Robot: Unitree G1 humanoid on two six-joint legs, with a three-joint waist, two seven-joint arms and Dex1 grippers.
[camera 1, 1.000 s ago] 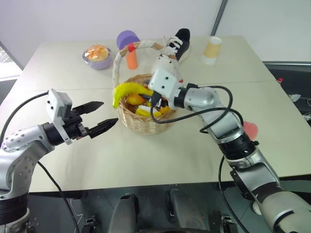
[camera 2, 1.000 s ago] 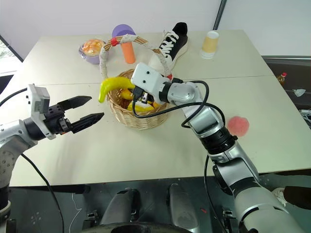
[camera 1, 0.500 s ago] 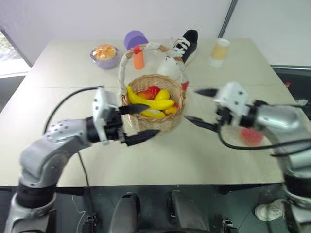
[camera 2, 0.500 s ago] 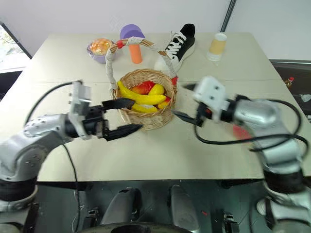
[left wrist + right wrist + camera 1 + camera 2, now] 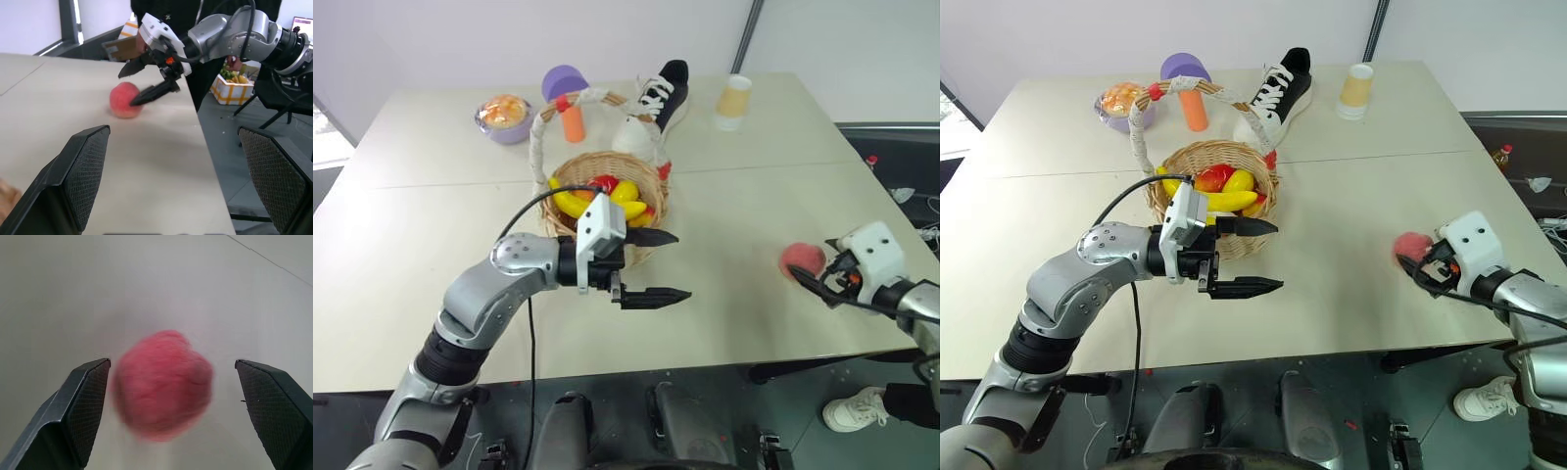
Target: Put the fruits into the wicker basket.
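peach (image 5: 1412, 245): left on the worktop (image 5: 1332, 264), near its right edge.
right claw (image 5: 161, 382): spread, peach framed between fingers.
left claw (image 5: 656, 264): released beside wicker basket (image 5: 607, 171).
risk: peach could be nudged off the edge.

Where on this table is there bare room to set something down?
Free: the table's near-left stretch, and the span between the wicker basket and the peach. Crowded: the far edge, with purple bowl, mushroom toy, shoe and cup.
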